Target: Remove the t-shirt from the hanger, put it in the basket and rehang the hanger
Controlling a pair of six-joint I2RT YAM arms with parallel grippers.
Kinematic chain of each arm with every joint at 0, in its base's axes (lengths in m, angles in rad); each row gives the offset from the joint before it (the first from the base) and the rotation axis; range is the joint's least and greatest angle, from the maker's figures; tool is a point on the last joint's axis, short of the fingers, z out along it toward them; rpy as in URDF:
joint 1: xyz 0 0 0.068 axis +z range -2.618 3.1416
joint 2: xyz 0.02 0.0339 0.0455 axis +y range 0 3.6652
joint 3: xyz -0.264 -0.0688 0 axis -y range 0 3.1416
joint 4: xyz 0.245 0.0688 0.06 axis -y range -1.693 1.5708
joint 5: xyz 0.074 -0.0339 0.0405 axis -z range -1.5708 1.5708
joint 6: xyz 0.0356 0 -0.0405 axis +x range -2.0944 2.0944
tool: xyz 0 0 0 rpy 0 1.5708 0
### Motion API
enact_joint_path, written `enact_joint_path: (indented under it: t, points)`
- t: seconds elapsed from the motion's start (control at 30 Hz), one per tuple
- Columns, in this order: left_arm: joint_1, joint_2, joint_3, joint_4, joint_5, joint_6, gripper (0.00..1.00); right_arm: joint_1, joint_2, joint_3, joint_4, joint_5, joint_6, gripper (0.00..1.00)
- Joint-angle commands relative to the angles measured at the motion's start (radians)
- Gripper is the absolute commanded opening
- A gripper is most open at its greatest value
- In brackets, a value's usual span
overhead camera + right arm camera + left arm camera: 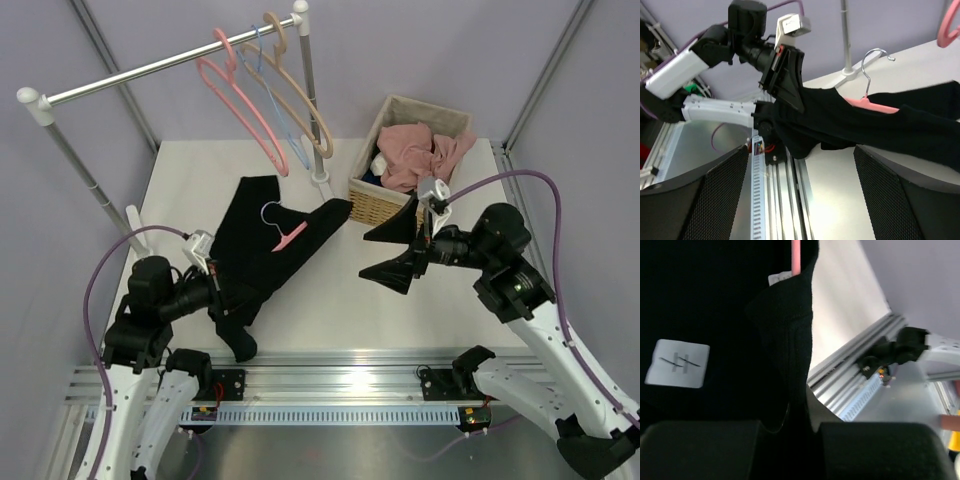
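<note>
The t-shirt (pixel 262 240) is held up over the left half of the white counter (pixel 330 300), a long black drape running from mid-counter down to the near edge, where its lowest fold reaches the aluminium rail (pixel 340 385). The left fingers (pixel 215 290) are closed on the cloth at the shirt's left side. The right fingers (pixel 378 254) are spread wide and hold nothing, hovering over bare counter just right of the shirt, with the wicker basket (pixel 372 205) close behind them. The hanger (pixel 290 236) is thin pink plastic with a wire hook. Only the hook and a short slanting piece of pink show, and the rest is buried in the soft, matte cloth. In the left wrist view the black fabric (pixel 715 300) fills most of the frame, with a white label (pixel 677 363) and a pink sliver of hanger (pixel 796 255) at the top edge; the pinch point itself is lost in black. A dusty-pink garment (pixel 420 155) is crumpled in the basket. Three spare hangers (pixel 270 110) hang from the metal rack (pixel 160 68) across the far left.
</note>
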Motion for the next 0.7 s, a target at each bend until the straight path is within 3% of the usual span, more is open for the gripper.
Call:
enact_joint_path:
  t: [0.0,0.17,0.27,0.4,0.5,0.67]
  points:
    - [-0.035,0.003,0.014,0.287,0.213,-0.116,0.00,0.008,0.069,0.056,-0.023,-0.134,-0.170,0.95]
    - [-0.182,0.053,0.047,0.294,0.117,-0.090,0.00,0.006,0.158,0.133,-0.084,-0.108,-0.234,0.94]
    - [-0.402,0.147,0.054,0.314,-0.003,-0.047,0.00,0.006,0.203,0.150,-0.128,-0.099,-0.328,0.94]
    - [-0.600,0.234,0.064,0.345,-0.126,-0.006,0.00,0.006,0.246,0.206,-0.226,-0.079,-0.393,0.92]
    - [-0.703,0.284,0.077,0.362,-0.215,0.004,0.00,0.006,0.223,0.178,-0.256,-0.068,-0.407,0.91]
    - [-0.728,0.271,0.106,0.387,-0.226,0.007,0.00,0.006,0.102,0.079,-0.236,-0.051,-0.381,0.89]
